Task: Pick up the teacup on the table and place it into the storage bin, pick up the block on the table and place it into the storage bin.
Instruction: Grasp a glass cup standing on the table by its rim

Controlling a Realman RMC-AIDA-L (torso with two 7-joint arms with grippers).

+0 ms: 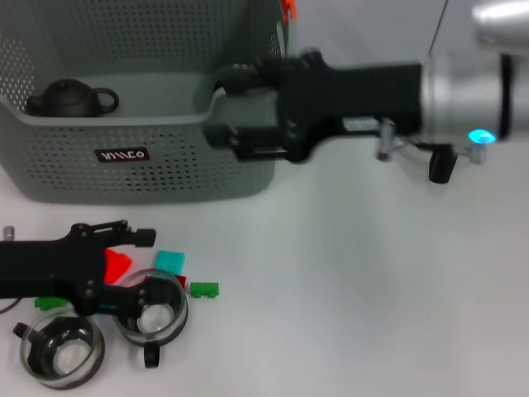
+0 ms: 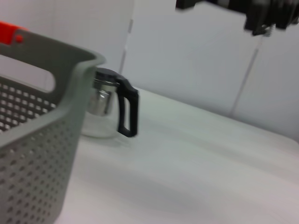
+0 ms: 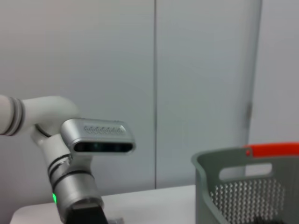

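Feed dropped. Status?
Left end effector low over cups and blocks. Right end effector over bin, empty. Path clear.

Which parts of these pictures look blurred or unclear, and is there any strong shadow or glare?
Head view: the right gripper over the storage bin has soft edges; shadows on the table are faint, with no glare. Left wrist view: the glass pitcher beside the bin and the dark arm part at the top are blurred. Right wrist view: even light; the left arm looks fairly sharp.

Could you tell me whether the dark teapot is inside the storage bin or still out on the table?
Inside. The dark teapot sits upright on the floor of the storage bin, behind its perforated front wall.
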